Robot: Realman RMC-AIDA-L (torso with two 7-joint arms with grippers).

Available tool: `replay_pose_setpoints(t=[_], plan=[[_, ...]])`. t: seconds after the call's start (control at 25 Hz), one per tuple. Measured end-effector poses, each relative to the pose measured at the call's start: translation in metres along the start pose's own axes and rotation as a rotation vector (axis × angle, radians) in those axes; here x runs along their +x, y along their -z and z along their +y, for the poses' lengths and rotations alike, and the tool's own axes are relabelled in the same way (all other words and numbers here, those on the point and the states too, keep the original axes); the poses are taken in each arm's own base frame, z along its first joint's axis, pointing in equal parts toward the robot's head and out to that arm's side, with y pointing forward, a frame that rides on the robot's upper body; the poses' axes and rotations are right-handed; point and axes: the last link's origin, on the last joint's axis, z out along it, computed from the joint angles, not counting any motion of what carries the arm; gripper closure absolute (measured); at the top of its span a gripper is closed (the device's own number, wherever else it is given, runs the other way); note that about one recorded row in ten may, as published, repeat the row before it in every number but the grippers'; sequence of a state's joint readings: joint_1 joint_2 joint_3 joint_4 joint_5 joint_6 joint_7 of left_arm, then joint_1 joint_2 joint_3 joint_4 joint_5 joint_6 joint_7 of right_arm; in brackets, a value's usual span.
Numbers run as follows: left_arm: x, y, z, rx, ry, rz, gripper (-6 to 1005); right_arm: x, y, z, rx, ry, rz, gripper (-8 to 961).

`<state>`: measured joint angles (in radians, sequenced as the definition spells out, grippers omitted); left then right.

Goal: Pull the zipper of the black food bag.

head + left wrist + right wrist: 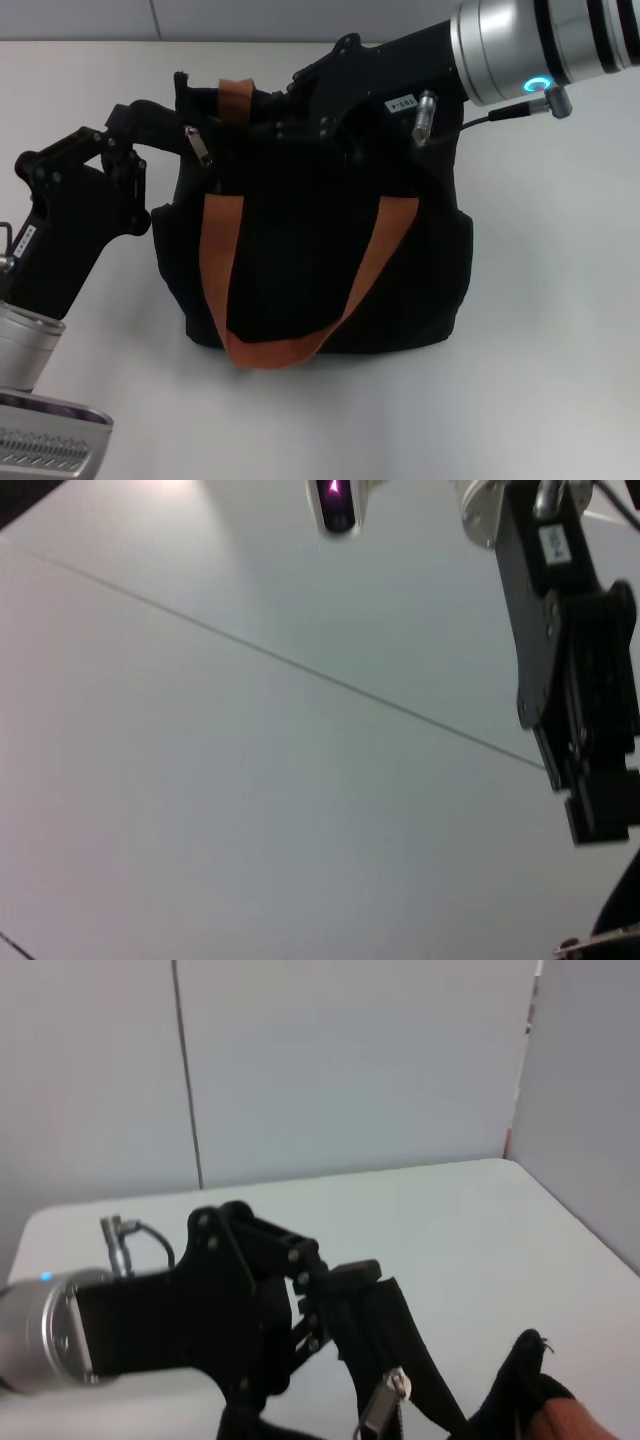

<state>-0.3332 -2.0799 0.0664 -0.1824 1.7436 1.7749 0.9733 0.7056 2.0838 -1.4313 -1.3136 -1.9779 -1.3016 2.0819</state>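
The black food bag [320, 260] stands in the middle of the head view, its looped orange-brown strap [225, 250] hanging down the front. The silver zipper [197, 145] hangs loose at the bag's top left corner, and its pull also shows in the right wrist view [383, 1410]. My left gripper [165, 125] is at that corner, shut on the black fabric end of the bag's top beside the zipper [345, 1280]. My right gripper [285, 110] reaches in from the upper right and lies over the bag's top, to the right of the zipper and apart from it.
The bag sits on a white table [540, 350] with a pale wall [250, 18] behind. The right arm's silver wrist [530, 45] hangs over the bag's upper right. My left arm [50, 270] stands to the left of the bag.
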Motion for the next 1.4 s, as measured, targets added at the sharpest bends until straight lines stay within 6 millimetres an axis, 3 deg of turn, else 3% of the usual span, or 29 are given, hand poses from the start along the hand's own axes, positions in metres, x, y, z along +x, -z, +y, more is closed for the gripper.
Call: replay_pose_setpoints(t=[0.32,0.4,1.04,1.4], plan=[[0.005,-0.004,-0.002,0.014,-0.004,0.044,981,0.003,-0.005,0.004,-0.047,-0.034,-0.066,604],[0.005,-0.004,-0.002,0.014,-0.008,0.046,981,0.002,-0.008,0.005,-0.054,-0.033,-0.067,501],[0.008,-0.005,-0.001,0.007,-0.004,0.060,982,0.004,-0.033,0.008,-0.105,-0.087,-0.054,600],[0.008,-0.005,-0.001,0.007,-0.004,0.060,981,0.002,-0.035,0.008,-0.108,-0.074,-0.044,656]])
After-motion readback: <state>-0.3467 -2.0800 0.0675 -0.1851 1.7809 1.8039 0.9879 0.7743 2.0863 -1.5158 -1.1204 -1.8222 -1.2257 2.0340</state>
